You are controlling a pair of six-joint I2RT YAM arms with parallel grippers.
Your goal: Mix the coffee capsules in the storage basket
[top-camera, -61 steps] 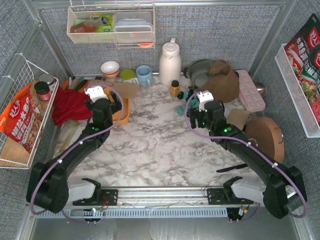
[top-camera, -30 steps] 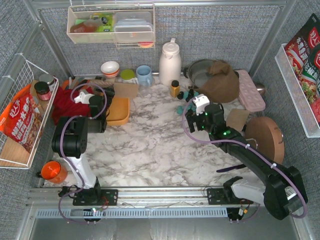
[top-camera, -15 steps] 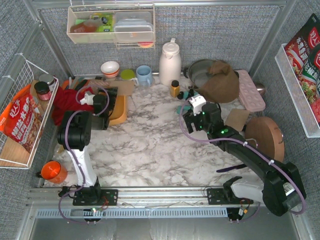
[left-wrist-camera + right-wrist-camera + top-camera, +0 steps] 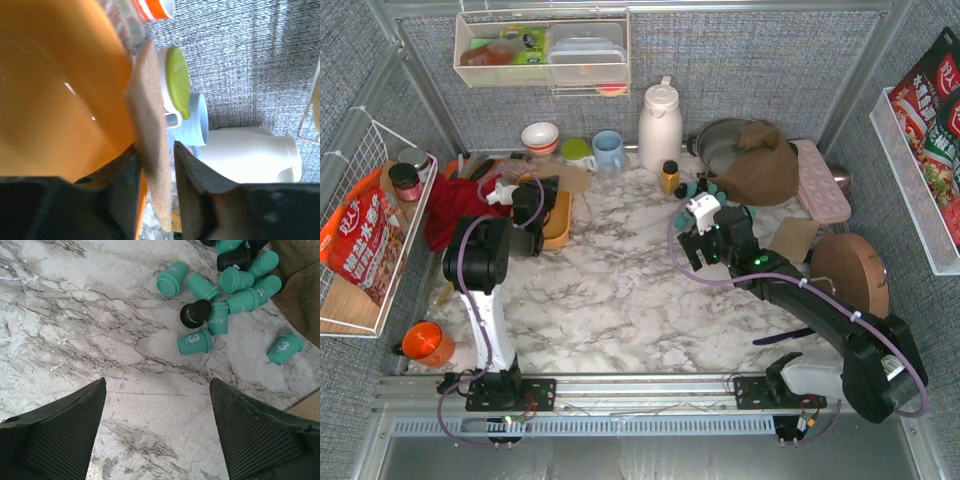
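The coffee capsules [image 4: 225, 295], mostly teal with a few black, lie loose on the marble near a brown cloth; from above the capsules [image 4: 692, 190] sit by the amber bottle. My right gripper [image 4: 156, 405] hangs open over bare marble just short of them, and the right gripper [image 4: 688, 240] holds nothing. The orange storage basket [image 4: 560, 225] holds no capsules that I can see. My left gripper [image 4: 532, 195] is at its back edge. In the left wrist view the left gripper [image 4: 155, 155] is closing on a brown mat [image 4: 150, 125] edge beside the basket wall.
A white jug [image 4: 660, 125], a blue mug [image 4: 609, 150] and bowls stand along the back wall. A red cloth [image 4: 455, 210] lies left of the basket, an orange cup [image 4: 422, 342] at the near left. A round wooden board [image 4: 850, 275] is at the right.
My left gripper has narrowed from wide open onto the brown mat edge beside the basket's wall, its arm now folded upright beside the basket. My right gripper has drifted slightly left, still open.
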